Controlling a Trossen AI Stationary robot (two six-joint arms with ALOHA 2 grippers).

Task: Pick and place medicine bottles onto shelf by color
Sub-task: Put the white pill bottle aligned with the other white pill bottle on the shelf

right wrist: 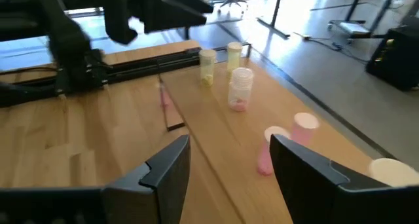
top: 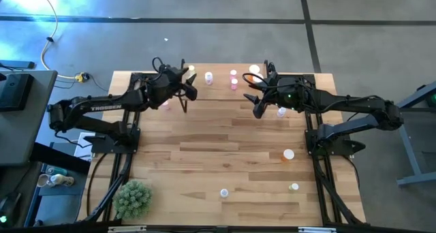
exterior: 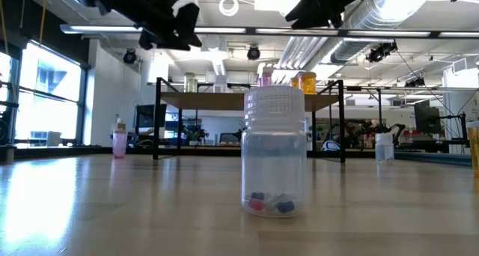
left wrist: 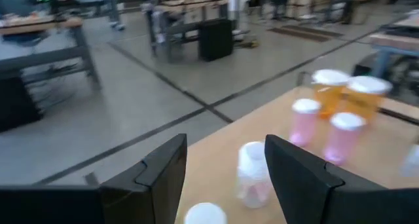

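The medicine bottles (top: 234,82) are tiny, round and white-capped; yellow-green, clear, pink and orange ones stand on the shelf (top: 218,90) at the desk's (top: 204,151) far edge, others scattered nearer. The low view shows contents — a clear bottle (exterior: 274,153) holds a few red and blue pills. The left pincer (left wrist: 226,178) hovers released over the shelf's left end, a clear bottle between its fingers untouched; the right pincer (right wrist: 229,165) — spread, holding nothing — hangs over the right end.

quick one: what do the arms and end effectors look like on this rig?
Two matte black jointed arms. The left arm carries white TROSSEN lettering; the right arm shows a small green light near its wrist. Black cables run down from both bases. Each end effector has two flat, angular dark fingers.
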